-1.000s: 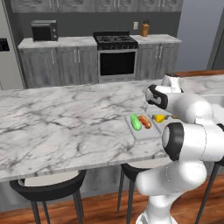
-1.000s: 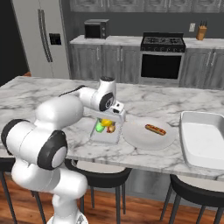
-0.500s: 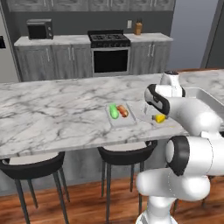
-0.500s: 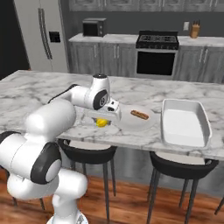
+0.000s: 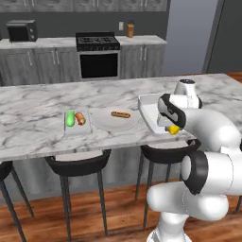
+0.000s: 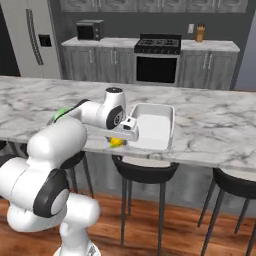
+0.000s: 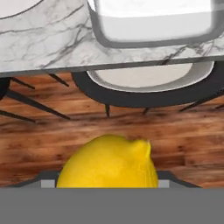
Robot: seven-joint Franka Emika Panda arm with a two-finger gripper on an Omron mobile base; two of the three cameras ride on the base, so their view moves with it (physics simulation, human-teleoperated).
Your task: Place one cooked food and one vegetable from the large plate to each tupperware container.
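The plate (image 5: pixel 113 120) lies flat on the marble counter (image 5: pixel 38 104), between the small tray (image 5: pixel 75 126) on its left and the large tray (image 5: pixel 147 109) on its right in the left base view. One sausage-like piece (image 5: pixel 121 114) rests on the plate, a little past its middle. The small tray, just beside the plate, holds a green vegetable (image 5: pixel 70 118) and an orange-brown piece (image 5: pixel 81 118), side by side.

The large tray (image 6: pixel 152 125) sits near the counter's front edge; in the right base view its inside looks bare. In the hand view its near wall (image 7: pixel 153 26) shows at the top, with the counter edge below it, then a stool seat (image 7: pixel 144 85) and the wooden floor (image 7: pixel 52 144).

The gripper (image 6: pixel 118 141) hangs just off the front edge of the counter, beside the large tray's near corner, clamped on a yellow vegetable (image 7: pixel 108 164). That yellow piece (image 5: pixel 174 129) shows under the hand in the left base view, over the counter's edge rather than over the tray. Its stem nub points toward the tray in the hand view.
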